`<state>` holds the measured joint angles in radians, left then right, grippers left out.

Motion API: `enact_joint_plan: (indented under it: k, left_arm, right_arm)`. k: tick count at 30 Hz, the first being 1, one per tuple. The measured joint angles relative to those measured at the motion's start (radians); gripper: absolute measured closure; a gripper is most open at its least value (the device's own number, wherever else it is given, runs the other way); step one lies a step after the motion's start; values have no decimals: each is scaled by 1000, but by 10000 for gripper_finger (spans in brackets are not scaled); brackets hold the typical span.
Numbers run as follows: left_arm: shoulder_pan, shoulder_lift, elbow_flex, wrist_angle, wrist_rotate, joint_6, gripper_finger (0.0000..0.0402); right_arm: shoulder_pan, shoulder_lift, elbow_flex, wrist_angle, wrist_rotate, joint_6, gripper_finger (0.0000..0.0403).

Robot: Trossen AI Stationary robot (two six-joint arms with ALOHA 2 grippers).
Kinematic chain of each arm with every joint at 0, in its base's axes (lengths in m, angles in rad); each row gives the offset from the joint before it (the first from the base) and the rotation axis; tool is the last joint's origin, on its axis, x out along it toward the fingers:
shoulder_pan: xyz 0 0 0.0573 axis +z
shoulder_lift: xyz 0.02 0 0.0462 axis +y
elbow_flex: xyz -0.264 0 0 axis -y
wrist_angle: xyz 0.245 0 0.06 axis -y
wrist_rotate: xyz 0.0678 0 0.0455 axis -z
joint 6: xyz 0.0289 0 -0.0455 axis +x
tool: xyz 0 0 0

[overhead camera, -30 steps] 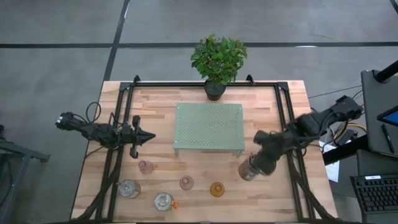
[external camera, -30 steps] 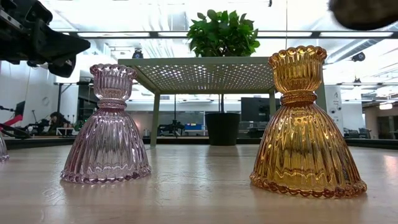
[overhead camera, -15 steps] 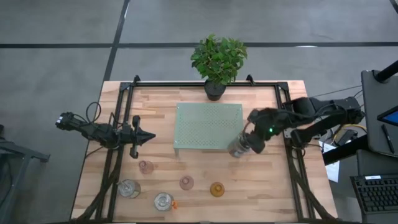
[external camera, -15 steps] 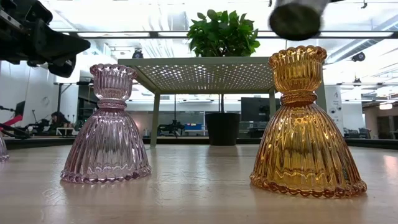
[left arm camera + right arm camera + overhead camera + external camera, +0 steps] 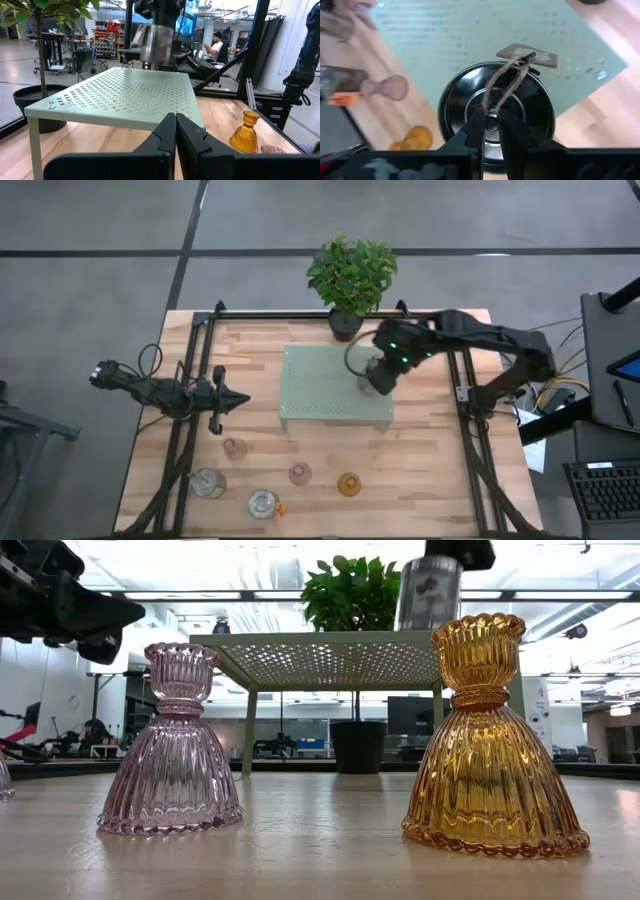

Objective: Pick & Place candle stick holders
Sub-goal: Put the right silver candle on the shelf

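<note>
My right gripper is shut on a silvery metallic candle stick holder over the right part of the green perforated rack. The holder also shows in the left wrist view. Two pink glass holders, an amber one and two silvery ones stand on their bases near the table's near edge. My left gripper is shut and empty, left of the rack. My right gripper comes from above, pointing down at the knob on the holder's closed lid. Its fingers are closed on the knob at the centre of the lid, where a twine loop with a tag runs in. The holder hangs upright, its base just over the rack's top; I cannot tell whether it touches.
A potted green plant stands at the table's far edge behind the rack. Black frame rails run along the table's left and right sides. In the low view the pink and amber holders stand in front of the rack.
My right gripper has carried the silvery holder from the table's near right toward the far edge and leftward, to a place over the rack. The holder stays lifted at about the same height and now hangs upright.
</note>
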<state>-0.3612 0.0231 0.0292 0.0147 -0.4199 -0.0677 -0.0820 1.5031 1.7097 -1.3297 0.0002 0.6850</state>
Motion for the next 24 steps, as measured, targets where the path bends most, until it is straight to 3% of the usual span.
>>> enact_joint_plan:
  k: [12,24]
  left_arm:
    - [0,0,0,0,0,0,392]
    - [0,0,0,0,0,0,392]
  right_arm:
    - [-134,180,175,-130,0,-157,370]
    - [-215,192,185,-169,-6,-184,370]
